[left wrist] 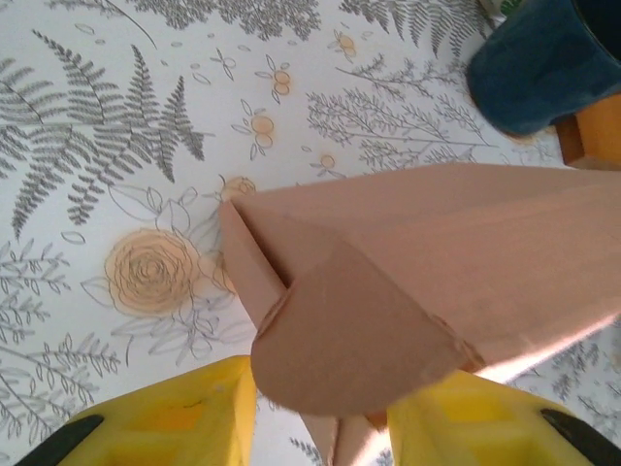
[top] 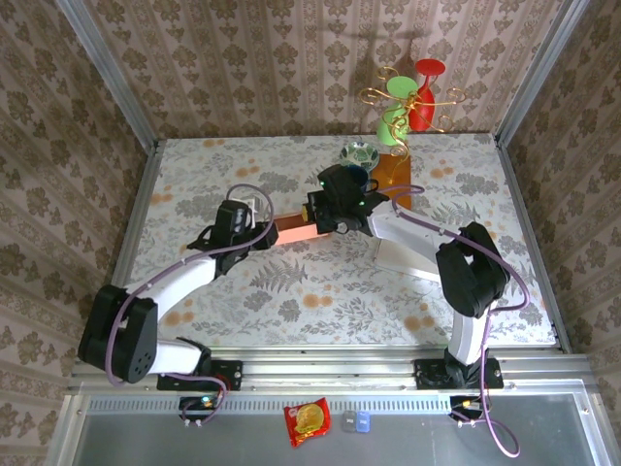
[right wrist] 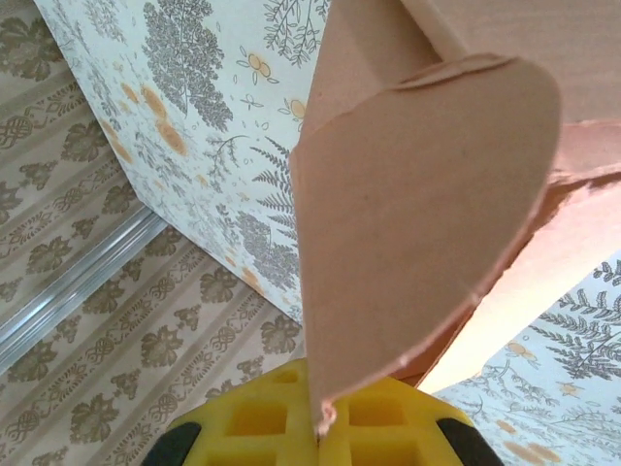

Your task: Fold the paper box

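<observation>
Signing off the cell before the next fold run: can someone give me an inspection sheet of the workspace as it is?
Surface: floral tablecloth, flat, no spills seen.
Job's things: brown paper box, spanning between both grippers mid-table, rounded flap at each end.
Clutter: patterned bowl, blue cup, orange block and goblet stand at the far edge; white sheet under the right arm; snack packet on the near ledge.
Grippers: left gripper open, fingers astride one box end; right gripper shut on the other end's flap.
Cables: purple cable looped along each arm.
Surroundings: patterned walls, aluminium frame.
</observation>
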Robot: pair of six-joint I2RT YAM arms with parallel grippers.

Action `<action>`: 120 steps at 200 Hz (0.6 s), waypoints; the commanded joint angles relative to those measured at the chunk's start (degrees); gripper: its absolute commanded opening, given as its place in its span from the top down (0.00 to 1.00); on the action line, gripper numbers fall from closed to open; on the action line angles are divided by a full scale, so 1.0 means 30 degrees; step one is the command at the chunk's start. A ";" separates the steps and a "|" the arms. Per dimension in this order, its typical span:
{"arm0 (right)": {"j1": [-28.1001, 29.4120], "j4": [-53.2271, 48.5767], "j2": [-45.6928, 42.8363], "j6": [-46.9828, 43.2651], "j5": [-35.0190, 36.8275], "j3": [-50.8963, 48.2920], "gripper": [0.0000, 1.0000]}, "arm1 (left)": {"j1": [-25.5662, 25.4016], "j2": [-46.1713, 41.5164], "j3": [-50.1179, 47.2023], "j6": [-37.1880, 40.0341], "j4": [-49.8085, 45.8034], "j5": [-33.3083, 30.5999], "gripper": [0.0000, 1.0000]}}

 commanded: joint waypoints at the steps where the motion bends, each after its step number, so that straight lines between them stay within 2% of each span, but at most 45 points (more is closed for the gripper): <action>1: 0.0160 -0.0227 -0.0525 -0.0018 -0.0138 -0.0662 1.00 | -0.0635 -0.1110 -0.0595 -0.0580 -0.1755 0.0935 0.61; 75: 0.0193 0.0359 -0.1068 -0.0132 -0.0197 -0.2026 1.00 | -0.1141 -0.5609 -0.1486 -0.1101 -0.5452 0.1379 0.61; 120: 0.0222 0.0257 -0.1313 -0.0728 -0.0533 -0.2315 1.00 | -0.0783 -0.7265 0.0050 -0.1925 -0.8075 0.0901 0.58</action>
